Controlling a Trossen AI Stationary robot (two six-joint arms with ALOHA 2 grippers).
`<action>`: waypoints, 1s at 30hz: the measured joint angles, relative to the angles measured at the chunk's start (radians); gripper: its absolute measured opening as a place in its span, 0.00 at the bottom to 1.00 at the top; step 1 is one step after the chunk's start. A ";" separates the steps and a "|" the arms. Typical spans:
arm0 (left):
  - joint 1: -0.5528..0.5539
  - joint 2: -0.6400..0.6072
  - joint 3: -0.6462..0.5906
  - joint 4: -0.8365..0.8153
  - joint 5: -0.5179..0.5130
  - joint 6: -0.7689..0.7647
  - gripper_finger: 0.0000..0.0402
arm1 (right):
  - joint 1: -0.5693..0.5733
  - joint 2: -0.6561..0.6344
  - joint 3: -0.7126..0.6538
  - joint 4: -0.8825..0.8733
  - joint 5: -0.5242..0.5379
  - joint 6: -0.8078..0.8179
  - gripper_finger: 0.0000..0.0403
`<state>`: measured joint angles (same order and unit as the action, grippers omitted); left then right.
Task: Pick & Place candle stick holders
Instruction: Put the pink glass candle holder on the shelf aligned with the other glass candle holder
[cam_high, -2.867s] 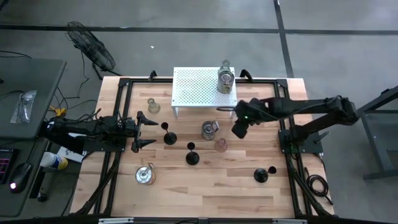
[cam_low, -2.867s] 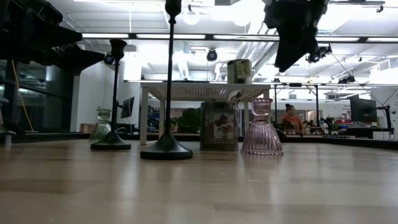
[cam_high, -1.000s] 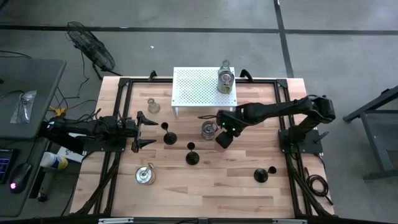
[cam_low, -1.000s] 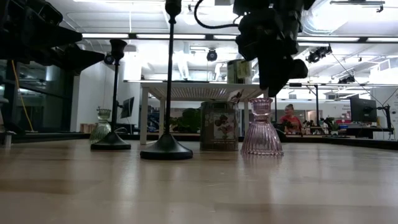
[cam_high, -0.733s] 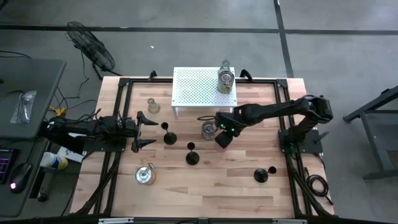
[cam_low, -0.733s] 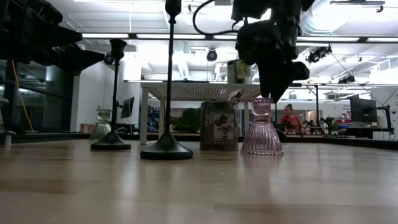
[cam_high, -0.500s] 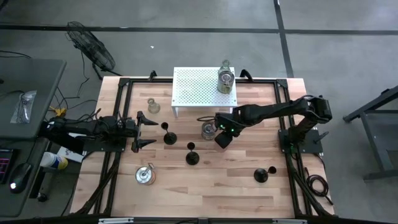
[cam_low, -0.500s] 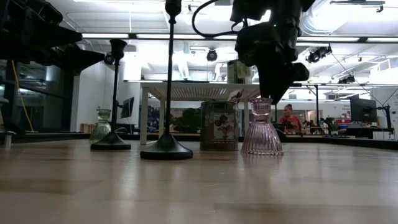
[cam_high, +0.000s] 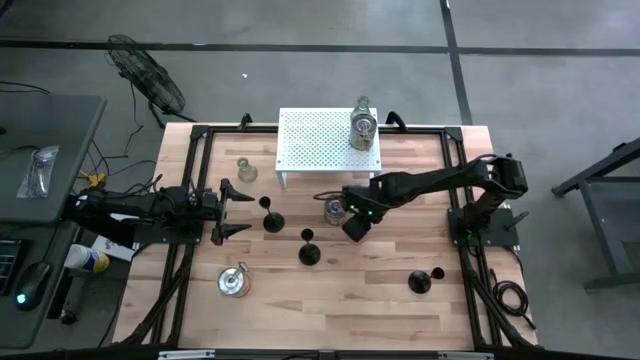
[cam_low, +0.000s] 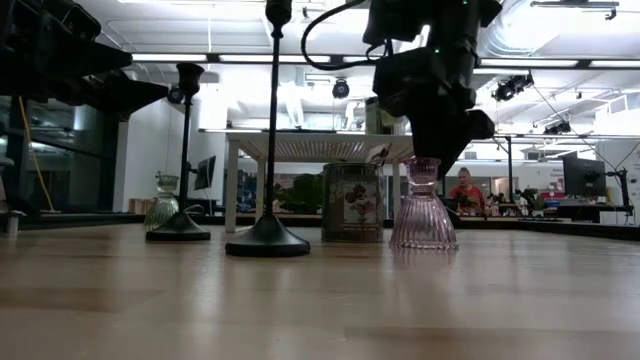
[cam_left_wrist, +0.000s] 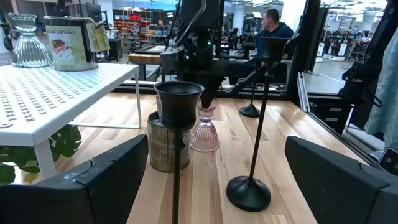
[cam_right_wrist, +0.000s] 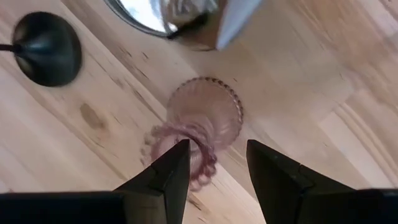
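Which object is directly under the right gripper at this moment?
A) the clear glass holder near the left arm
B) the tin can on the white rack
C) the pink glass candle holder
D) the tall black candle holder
C: in the right wrist view the open right gripper has its fingers above the pink glass candle holder, which stands on the table.

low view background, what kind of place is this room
Probably an open workshop or lab floor rather than a home. Behind the wooden table run long ceiling light strips and exposed ducting, a person sits at a desk far back, and the high view shows bare concrete floor with a standing fan.
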<state>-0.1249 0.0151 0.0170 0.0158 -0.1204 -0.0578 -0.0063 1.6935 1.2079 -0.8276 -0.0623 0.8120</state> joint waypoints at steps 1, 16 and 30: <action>0.000 0.000 0.000 0.000 0.000 0.000 0.93 | 0.000 0.000 0.000 0.009 -0.005 0.000 0.37; 0.000 0.000 0.000 0.000 0.000 0.000 0.93 | 0.000 0.022 0.000 -0.001 -0.020 -0.006 0.29; 0.000 0.000 0.000 0.000 0.002 0.000 0.93 | 0.000 0.022 0.002 0.002 -0.041 -0.066 0.06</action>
<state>-0.1246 0.0151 0.0170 0.0158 -0.1185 -0.0580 -0.0067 1.7157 1.2098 -0.8258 -0.1037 0.7461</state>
